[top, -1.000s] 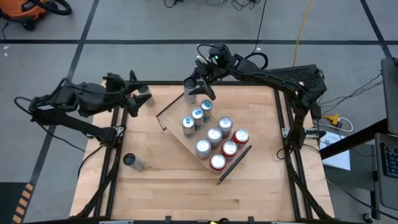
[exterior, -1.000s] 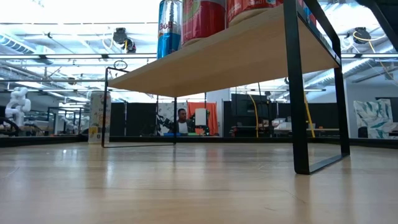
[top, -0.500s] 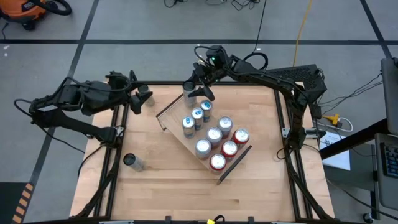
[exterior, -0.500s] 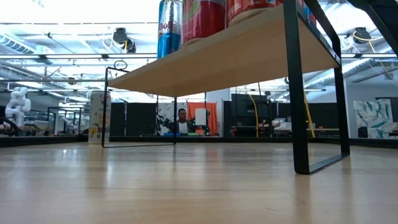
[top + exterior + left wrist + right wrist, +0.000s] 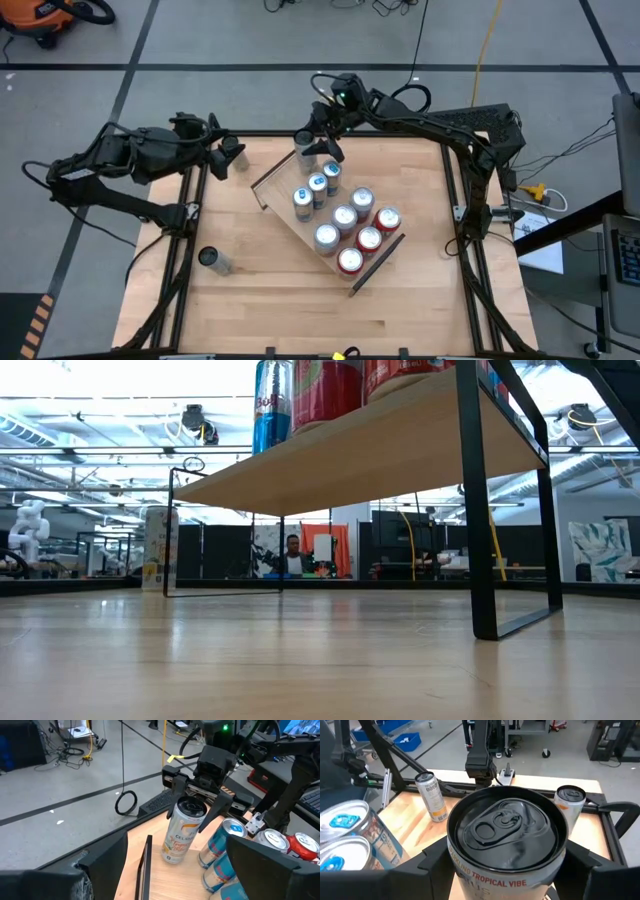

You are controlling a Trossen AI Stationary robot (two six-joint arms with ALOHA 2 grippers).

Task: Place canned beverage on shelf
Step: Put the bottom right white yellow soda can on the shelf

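Your right gripper (image 5: pixel 310 147) sits over the far end of the shelf (image 5: pixel 283 180), its fingers clamped either side of a white can (image 5: pixel 182 831) with a dark lid; the left wrist view shows that can upright, its base on the light-wood board, just beside the blue cans (image 5: pixel 318 186) already there. You can see nine other cans on the shelf from above: three slim blue ones near the gripper, then silver-topped cans (image 5: pixel 345 216) in the middle and red cans (image 5: pixel 369 238) toward the near rail. Your left gripper (image 5: pixel 228 157) hangs at the table's far left edge with its fingers apart and nothing between them, well apart from the shelf. One more can (image 5: pixel 211 260) stands alone on the tabletop (image 5: pixel 260 300) at the near left. In the low view the shelf is seen from underneath, with a person (image 5: pixel 291 557) seated far back in the room
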